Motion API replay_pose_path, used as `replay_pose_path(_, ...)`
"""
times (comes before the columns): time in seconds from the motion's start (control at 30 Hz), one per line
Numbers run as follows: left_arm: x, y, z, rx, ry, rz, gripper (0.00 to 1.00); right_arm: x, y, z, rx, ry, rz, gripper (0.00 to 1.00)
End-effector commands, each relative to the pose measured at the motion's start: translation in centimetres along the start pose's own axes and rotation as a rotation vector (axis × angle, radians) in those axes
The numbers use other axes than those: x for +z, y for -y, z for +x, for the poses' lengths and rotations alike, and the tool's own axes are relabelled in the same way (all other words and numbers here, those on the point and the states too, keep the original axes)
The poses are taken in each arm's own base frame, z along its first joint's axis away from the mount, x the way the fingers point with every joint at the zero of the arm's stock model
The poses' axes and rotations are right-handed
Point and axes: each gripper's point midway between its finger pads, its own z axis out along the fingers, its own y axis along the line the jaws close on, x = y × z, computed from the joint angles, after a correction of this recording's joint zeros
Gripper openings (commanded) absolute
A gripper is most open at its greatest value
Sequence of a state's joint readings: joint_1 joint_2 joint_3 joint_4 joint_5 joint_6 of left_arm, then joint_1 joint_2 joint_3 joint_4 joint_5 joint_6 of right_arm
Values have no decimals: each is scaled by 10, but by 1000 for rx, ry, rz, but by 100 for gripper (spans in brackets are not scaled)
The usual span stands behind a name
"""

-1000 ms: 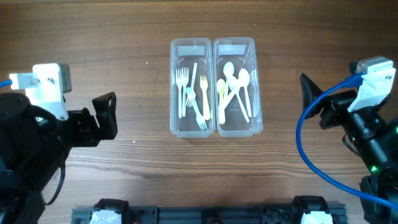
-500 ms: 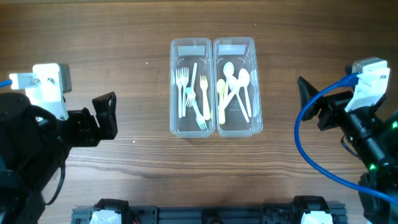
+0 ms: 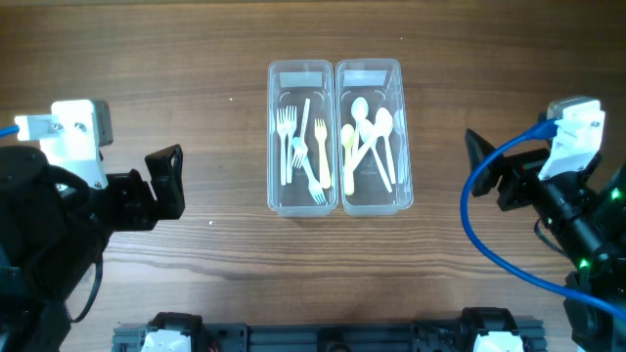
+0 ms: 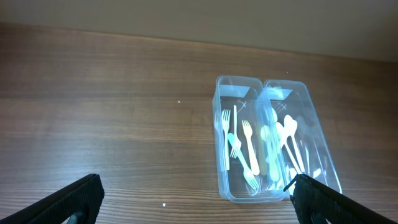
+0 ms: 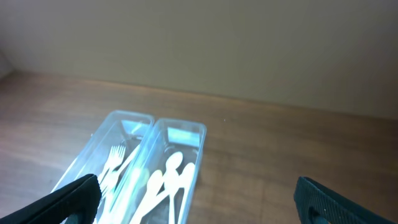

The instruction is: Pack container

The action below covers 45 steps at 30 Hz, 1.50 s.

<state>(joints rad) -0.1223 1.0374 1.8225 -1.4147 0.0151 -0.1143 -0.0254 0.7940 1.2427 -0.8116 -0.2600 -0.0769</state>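
Hanging spread wide and empty, the left gripper [image 3: 168, 184] and right gripper [image 3: 479, 164] are held well clear at the sides of the table [image 3: 196, 59], the left presumably parked, the right still moving, while between them two clear containers [image 3: 298, 76] are set touching, forks [image 3: 287, 122] sorted into the left, spoons [image 3: 381, 122] into the right, packing judged done.

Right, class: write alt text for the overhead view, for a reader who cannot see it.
Two clear containers sit side by side on a wooden table: the left container holds forks, the right container spoons. The left gripper and right gripper flank them, open and empty.
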Motion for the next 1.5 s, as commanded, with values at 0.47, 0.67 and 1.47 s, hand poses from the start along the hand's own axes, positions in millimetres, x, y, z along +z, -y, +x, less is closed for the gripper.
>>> replay_pose_path(0.47, 1, -2, 1, 4, -3, -12, 100, -8, 2, 35, -96, 57, 49, 100)
replay_pose_path(0.67, 1, -2, 1, 4, -3, -12, 100, 13, 3, 98, -64, 187, 57, 100)
replay_pose_path(1.47, 1, -2, 1, 4, -3, -12, 100, 55, 7, 220, -62, 138, 69, 100)
